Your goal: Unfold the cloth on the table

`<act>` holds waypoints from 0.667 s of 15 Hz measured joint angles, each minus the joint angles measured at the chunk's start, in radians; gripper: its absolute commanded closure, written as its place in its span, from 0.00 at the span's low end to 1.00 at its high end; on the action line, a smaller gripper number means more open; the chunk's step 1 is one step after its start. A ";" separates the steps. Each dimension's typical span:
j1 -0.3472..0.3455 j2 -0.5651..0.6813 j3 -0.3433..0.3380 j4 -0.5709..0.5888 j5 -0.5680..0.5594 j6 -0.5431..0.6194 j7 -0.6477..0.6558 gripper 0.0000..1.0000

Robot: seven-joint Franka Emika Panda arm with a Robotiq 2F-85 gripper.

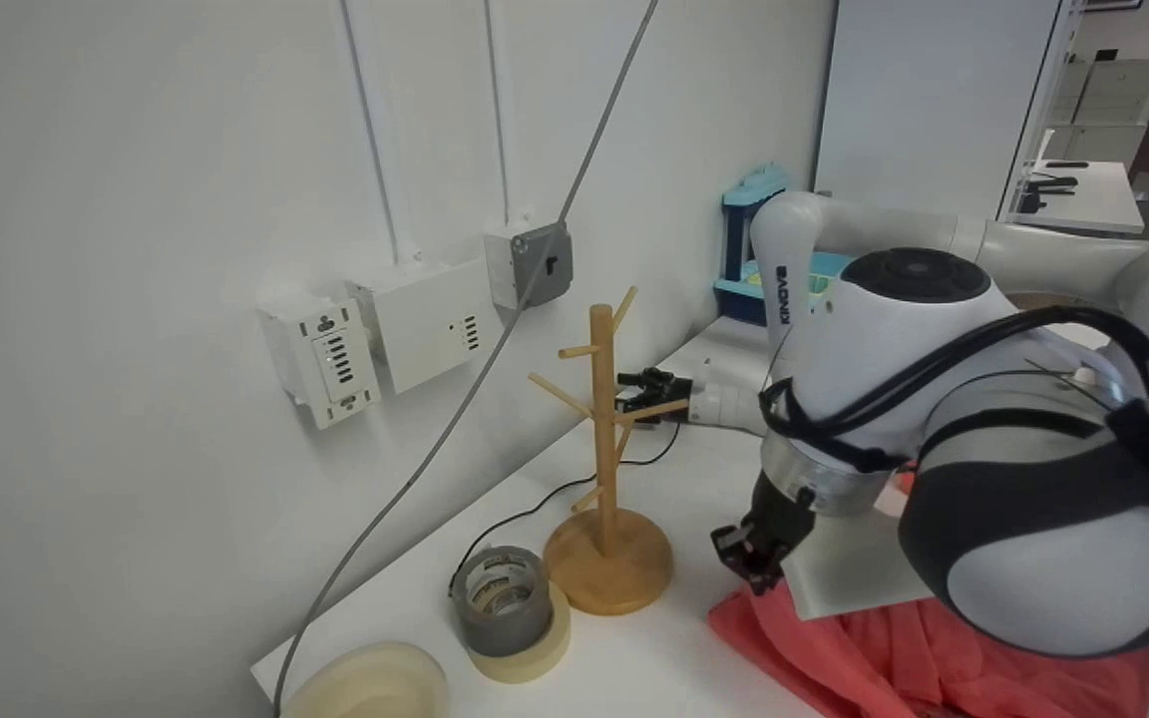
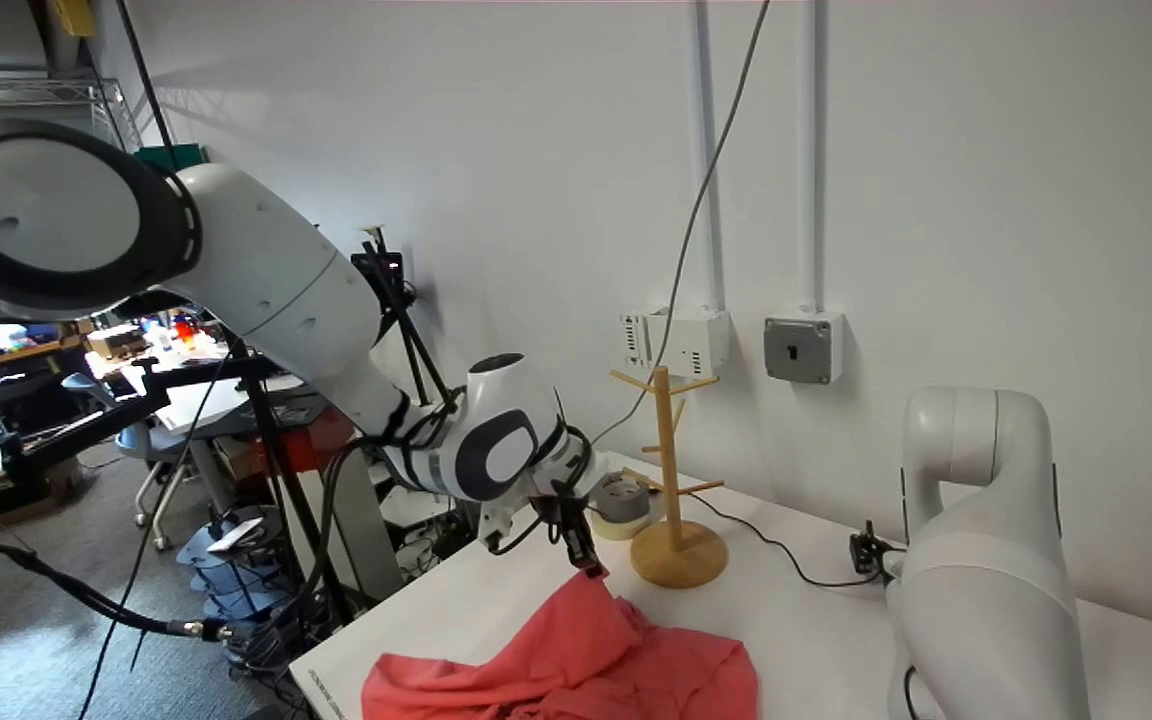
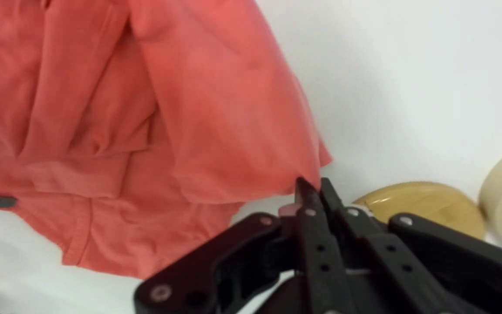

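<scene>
Where the cloth (image 2: 576,665) lies: bottom centre of an exterior view, rumpled, one fold (image 2: 576,612) lifted.
Gripper (image 3: 314,185): clamped on that fold; spreading seems in hand.
Table (image 2: 796,620): next, likely, draw the fold outward across it, release.

The coral cloth (image 2: 576,665) (wrinkled, with overlapping folds) lies bunched on the white table (image 2: 806,650). One part rises to a peak.

Mug tree (image 2: 670,470) near the gripper (image 3: 315,186), exact gap unclear; free table (image 2: 806,640) between it and second arm (image 2: 986,560).
</scene>
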State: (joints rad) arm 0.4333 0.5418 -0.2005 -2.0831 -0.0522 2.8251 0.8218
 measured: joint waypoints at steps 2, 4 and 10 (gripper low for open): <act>0.012 -0.012 0.046 -0.008 0.000 0.007 -0.002 0.99; 0.016 -0.018 0.094 -0.015 0.000 0.016 -0.008 0.99; 0.017 -0.012 0.208 -0.019 0.005 0.023 -0.046 0.99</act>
State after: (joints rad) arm 0.4504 0.5302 0.0075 -2.1023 -0.0475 2.8484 0.7759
